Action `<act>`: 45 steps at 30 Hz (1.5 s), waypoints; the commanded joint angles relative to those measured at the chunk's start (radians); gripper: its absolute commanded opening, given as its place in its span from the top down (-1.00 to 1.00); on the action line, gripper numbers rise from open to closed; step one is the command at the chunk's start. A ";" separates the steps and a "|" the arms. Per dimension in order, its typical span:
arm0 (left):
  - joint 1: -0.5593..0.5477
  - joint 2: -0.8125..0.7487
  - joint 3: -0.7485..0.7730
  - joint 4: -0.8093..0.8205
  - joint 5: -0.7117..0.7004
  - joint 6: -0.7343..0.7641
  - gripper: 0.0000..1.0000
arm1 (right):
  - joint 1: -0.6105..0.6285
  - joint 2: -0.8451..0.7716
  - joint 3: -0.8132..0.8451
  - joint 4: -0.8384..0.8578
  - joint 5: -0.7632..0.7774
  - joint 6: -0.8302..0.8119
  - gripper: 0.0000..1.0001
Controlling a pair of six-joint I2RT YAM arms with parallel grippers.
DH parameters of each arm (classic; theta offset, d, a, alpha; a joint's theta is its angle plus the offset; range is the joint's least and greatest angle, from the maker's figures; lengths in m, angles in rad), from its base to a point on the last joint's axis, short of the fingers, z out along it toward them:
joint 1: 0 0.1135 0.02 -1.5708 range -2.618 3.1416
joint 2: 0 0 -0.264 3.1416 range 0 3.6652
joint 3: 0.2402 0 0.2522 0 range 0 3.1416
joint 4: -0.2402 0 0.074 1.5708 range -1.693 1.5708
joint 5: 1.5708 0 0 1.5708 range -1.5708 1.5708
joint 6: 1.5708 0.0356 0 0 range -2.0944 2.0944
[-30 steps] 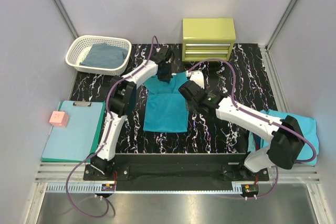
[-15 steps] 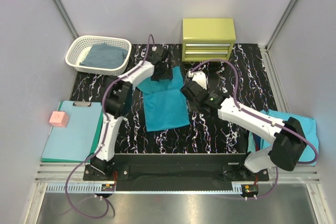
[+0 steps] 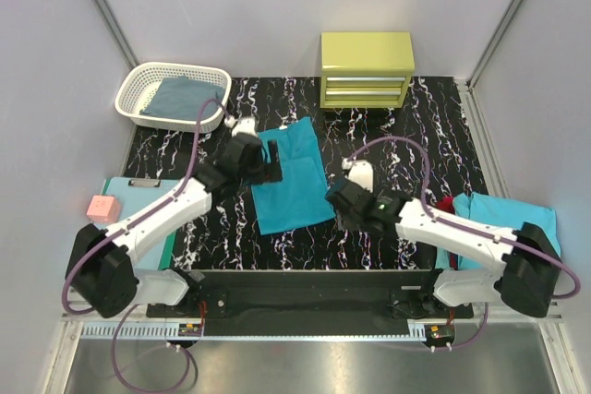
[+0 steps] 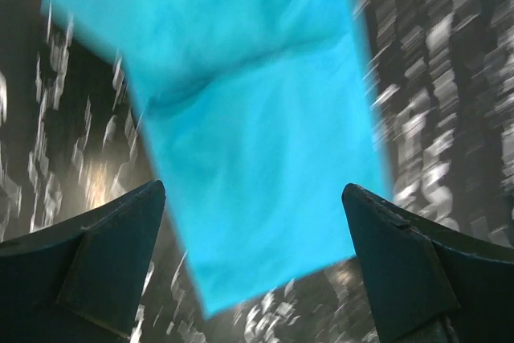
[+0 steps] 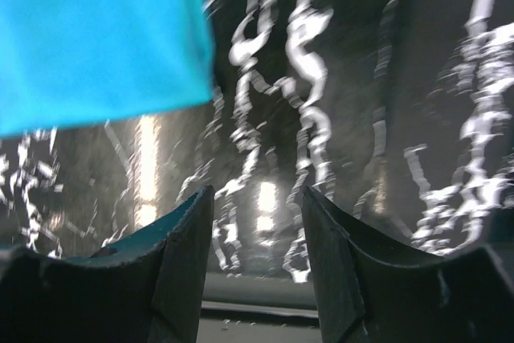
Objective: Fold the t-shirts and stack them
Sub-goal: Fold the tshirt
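Note:
A teal t-shirt [image 3: 294,180] lies folded into a long, slightly tilted rectangle on the black marbled table. My left gripper [image 3: 269,161] hovers over its left edge with the jaws wide open and nothing between them. In the left wrist view the t-shirt [image 4: 249,110] fills the space ahead of my left gripper [image 4: 253,198]. My right gripper [image 3: 342,208] is open and empty just right of the shirt's near right corner. In the right wrist view, that corner of the t-shirt [image 5: 96,30] shows at upper left, beyond my right gripper [image 5: 257,198].
A white basket [image 3: 137,91] at the back left holds a grey-blue cloth [image 3: 185,99]. A yellow-green drawer box [image 3: 367,69] stands at the back. A mint-green clipboard [image 3: 134,232] and a pink block [image 3: 103,208] lie at left. Turquoise cloth [image 3: 512,219] and red cloth [image 3: 446,202] lie at right.
My left gripper has opened and let go of the shirt's top, then drawn back left and nearer. The shirt now lies slightly tilted. My right arm has pulled back toward the near right.

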 commanded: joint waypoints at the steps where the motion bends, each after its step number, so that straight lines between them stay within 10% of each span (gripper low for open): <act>1: -0.111 -0.107 -0.189 -0.013 -0.040 -0.123 -0.93 | 0.106 0.106 0.014 0.037 -0.007 0.100 -0.12; 11: -0.287 -0.227 -0.323 -0.128 -0.156 -0.283 -0.85 | 0.134 0.266 0.072 0.106 0.030 0.110 -0.17; 22: -0.222 -0.093 -0.217 -0.121 -0.210 -0.208 -0.79 | -0.098 0.343 0.155 0.198 -0.042 -0.045 -0.12; 30: -0.014 0.160 -0.016 -0.095 -0.094 -0.130 0.67 | -0.208 0.530 0.357 0.195 -0.088 -0.173 0.36; 45: 0.089 0.496 0.285 -0.145 -0.035 -0.041 0.74 | -0.261 0.717 0.540 0.193 -0.160 -0.212 0.88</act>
